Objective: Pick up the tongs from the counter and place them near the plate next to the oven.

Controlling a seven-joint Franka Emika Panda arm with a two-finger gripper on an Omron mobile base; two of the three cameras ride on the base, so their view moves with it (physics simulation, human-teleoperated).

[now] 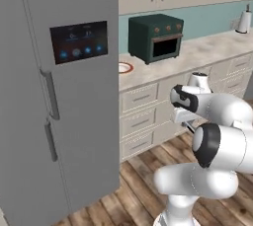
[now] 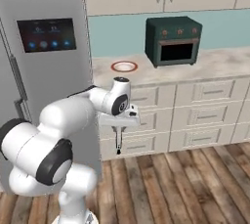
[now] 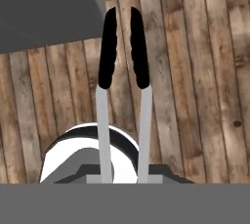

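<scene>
i hold thin dark grey tongs [image 3: 123,52] clenched in gripper [image 2: 117,129], hanging downward; must lift well above toward red-rimmed white plate [image 2: 124,66], keeping squeeze firm.

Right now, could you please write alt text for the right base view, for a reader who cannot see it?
The white arm holds dark tongs hanging downward from its gripper, above the wood floor in front of the drawers. On the counter behind, a red-rimmed plate lies left of the green oven, apart from it; a grey fridge stands at left.
</scene>
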